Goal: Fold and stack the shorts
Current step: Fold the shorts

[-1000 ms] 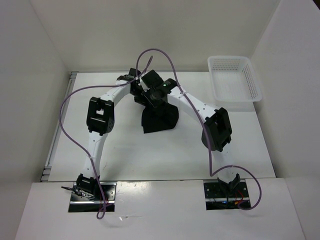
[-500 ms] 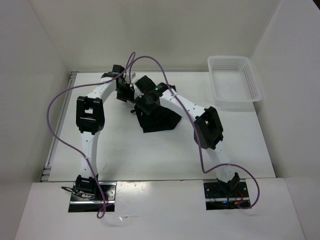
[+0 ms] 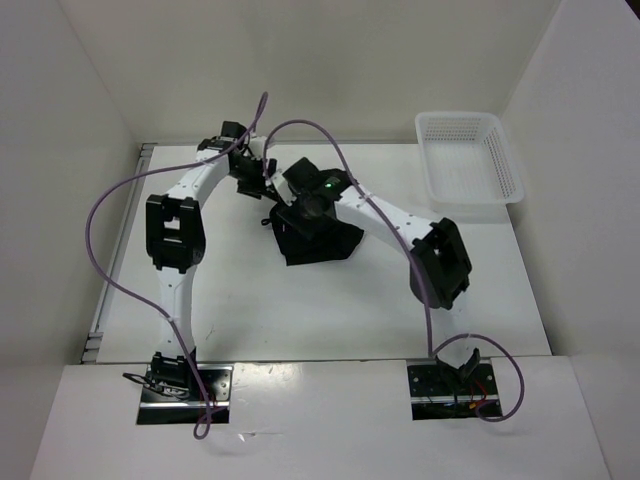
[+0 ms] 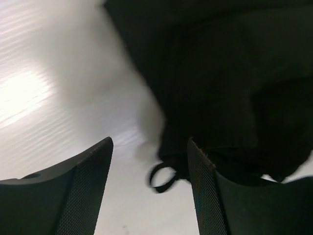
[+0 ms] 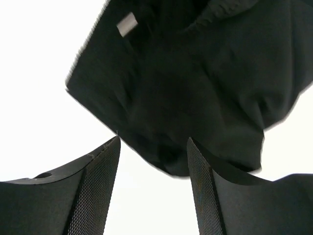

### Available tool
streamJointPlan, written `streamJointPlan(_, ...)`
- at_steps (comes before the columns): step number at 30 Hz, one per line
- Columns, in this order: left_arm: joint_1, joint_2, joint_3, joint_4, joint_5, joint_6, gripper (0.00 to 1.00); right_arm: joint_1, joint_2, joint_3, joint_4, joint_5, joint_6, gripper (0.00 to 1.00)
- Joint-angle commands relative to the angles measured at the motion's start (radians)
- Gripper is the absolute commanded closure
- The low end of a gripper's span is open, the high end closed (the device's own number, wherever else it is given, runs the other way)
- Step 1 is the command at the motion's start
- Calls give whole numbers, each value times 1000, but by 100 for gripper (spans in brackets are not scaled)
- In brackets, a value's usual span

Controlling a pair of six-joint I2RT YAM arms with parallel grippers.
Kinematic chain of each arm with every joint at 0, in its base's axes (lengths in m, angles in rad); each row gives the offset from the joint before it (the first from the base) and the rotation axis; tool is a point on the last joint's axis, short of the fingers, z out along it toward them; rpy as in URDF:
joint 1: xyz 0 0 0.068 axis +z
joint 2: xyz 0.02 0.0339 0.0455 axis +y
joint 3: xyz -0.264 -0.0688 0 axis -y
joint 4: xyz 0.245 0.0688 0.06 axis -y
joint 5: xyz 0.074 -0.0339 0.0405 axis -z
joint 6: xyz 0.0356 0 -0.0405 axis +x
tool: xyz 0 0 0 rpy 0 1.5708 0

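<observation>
The black shorts [image 3: 322, 245] lie bunched on the white table [image 3: 250, 300] near its middle. My left gripper [image 3: 261, 190] hovers just off their upper left edge. In the left wrist view it [image 4: 149, 152] is open over bare table, with the shorts [image 4: 220, 83] ahead and right and a small drawstring loop [image 4: 163, 177] between the fingers. My right gripper [image 3: 292, 221] hangs over the shorts' top left part. In the right wrist view it [image 5: 153, 149] is open, and a folded edge of the shorts [image 5: 195, 88] lies below the fingertips, ungripped. A pale tag [image 5: 127, 23] shows on them.
A white mesh basket [image 3: 432, 170] stands at the back right corner of the table. White walls close in the table on the left, back and right. Purple cables loop above both arms.
Both grippers have opened and the shorts rest in the same place on the table. The left arm has drawn back to the left, away from the cloth.
</observation>
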Motion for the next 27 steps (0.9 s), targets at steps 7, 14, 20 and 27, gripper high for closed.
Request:
streamJointPlan(7, -96, -76, -29, -48, 28, 23, 34, -66, -373, -519, 445, -64, -352, 34)
streamJointPlan(14, -96, -97, -9, -68, -56, 23, 36, -66, -231, -437, 521, -111, -352, 33)
streamJointPlan(20, -39, -148, 11, -80, 78, 23, 27, -55, -210, -427, 529, -222, -363, 33)
streamJointPlan(27, -88, -114, -46, -103, 137, 23, 18, -24, -175, -440, 552, -252, -375, 33)
